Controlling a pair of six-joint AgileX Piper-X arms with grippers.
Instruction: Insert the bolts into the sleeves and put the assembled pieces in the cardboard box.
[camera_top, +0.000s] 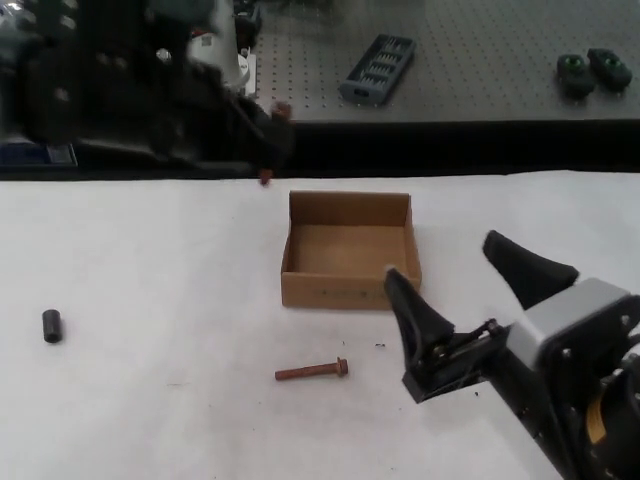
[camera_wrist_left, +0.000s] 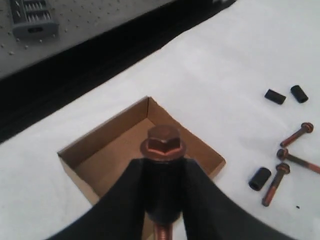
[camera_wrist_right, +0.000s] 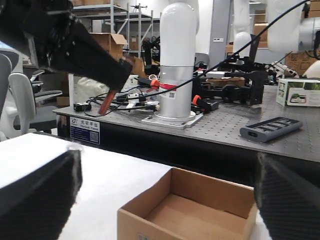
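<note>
My left gripper (camera_wrist_left: 163, 167) is shut on a black sleeve (camera_wrist_left: 162, 197) with a copper bolt through it. The bolt's hex head (camera_wrist_left: 163, 142) sticks out past the fingertips. It hangs off the back left corner of the open cardboard box (camera_wrist_left: 90, 165). In the high view the left gripper (camera_top: 268, 140) sits behind the box (camera_top: 350, 285). My right gripper (camera_top: 438, 255) stands open at the box's right front corner with nothing between its fingers (camera_wrist_right: 40, 195). From the right wrist, the box (camera_wrist_right: 150, 220) lies ahead and the bolt's tip (camera_wrist_right: 106, 104) pokes from the left gripper.
One loose bolt (camera_top: 312, 371) lies in front of the box and one sleeve (camera_top: 52, 325) at the far left. The left wrist view shows several more bolts (camera_wrist_left: 276, 183) and sleeves (camera_wrist_left: 275, 96) beside the box. A grey case (camera_top: 378, 65) rests on the perforated bench behind.
</note>
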